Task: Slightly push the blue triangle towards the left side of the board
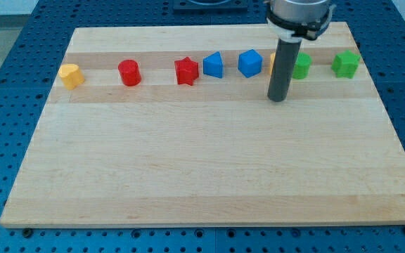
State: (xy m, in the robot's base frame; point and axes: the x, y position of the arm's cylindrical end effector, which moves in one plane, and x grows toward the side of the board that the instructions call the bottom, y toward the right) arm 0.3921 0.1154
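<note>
Near the view's top right, upright rod, my tip point(278, 99) well right of blue triangle point(214, 65), no pincer.

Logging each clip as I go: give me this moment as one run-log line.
my tip: below the block row, between blue cube and green block | blue triangle: untouched, beside red star | push: not yet begun

Lab — blue perforated bench point(20, 84)

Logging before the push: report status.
My tip right of the blue triangle, not touching. Blue cube between them. Red star just off triangle's left.
</note>
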